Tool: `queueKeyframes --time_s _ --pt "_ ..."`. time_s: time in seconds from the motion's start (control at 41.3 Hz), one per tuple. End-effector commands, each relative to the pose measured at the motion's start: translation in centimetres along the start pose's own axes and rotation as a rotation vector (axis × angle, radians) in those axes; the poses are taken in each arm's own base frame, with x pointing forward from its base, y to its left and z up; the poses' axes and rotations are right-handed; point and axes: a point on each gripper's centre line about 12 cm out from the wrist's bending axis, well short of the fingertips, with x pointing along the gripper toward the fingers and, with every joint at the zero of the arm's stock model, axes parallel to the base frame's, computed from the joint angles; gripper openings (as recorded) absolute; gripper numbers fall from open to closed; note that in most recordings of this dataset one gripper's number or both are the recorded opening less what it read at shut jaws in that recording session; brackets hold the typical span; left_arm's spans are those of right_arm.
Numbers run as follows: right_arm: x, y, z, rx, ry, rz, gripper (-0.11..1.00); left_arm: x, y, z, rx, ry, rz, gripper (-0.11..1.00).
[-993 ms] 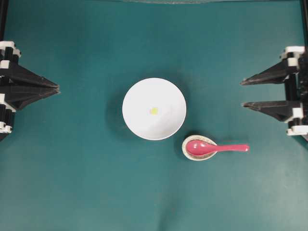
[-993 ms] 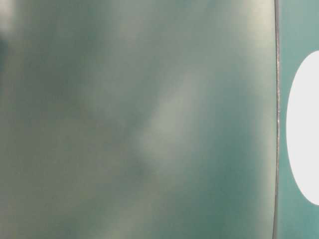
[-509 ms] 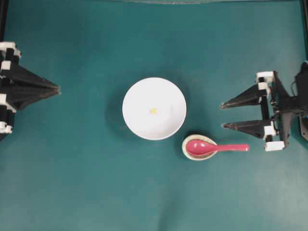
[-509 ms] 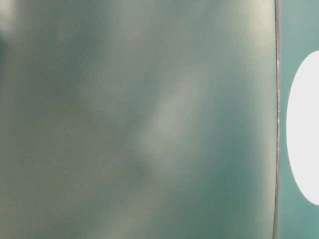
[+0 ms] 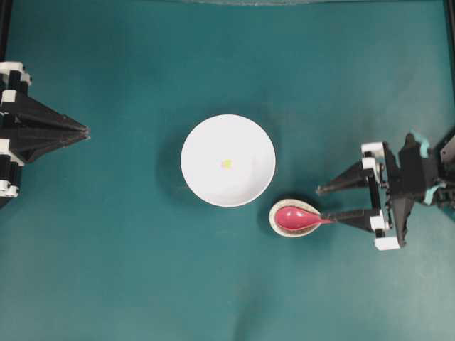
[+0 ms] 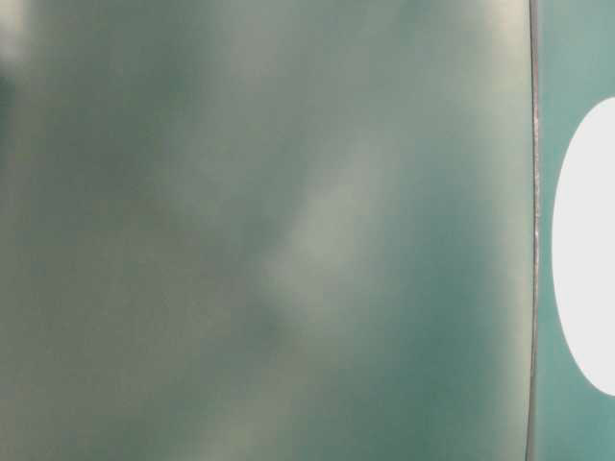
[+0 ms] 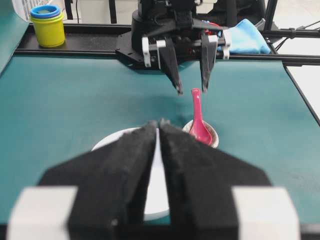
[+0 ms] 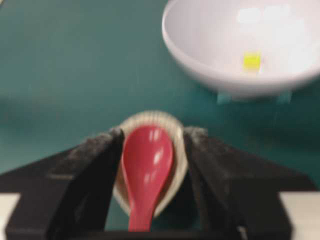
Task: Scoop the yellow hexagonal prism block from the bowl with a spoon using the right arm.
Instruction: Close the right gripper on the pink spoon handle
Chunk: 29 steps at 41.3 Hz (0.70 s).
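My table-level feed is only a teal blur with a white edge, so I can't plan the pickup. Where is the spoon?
Observer: The spoon rests with its scoop in a small speckled dish, next to the white bowl on the right arm's side.
Operator: Is the right gripper on it?
Observer: The right gripper is open, with its fingers still above the spoon's handle and not closed on it.
Operator: Is the block in the bowl?
Observer: Yes, the yellow block sits near the bowl's middle.
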Motion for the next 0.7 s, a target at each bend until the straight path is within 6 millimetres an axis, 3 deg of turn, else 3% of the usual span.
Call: queueKeyframes --time_s 0.0,0.218,0.678 --pt "0.0 0.4 -0.4 0.012 -0.002 -0.008 0.57 0.2 0.0 1.0 0.0 -0.026 -0.001 0.11" --pt "-0.3 1.7 -2.0 0.02 0.014 -0.01 0.57 0.2 0.0 1.1 0.001 -0.029 -0.002 0.11" --pt "0.1 2.1 -4.2 0.018 0.055 -0.044 0.57 0.3 0.0 1.0 0.001 -0.025 -0.001 0.11"
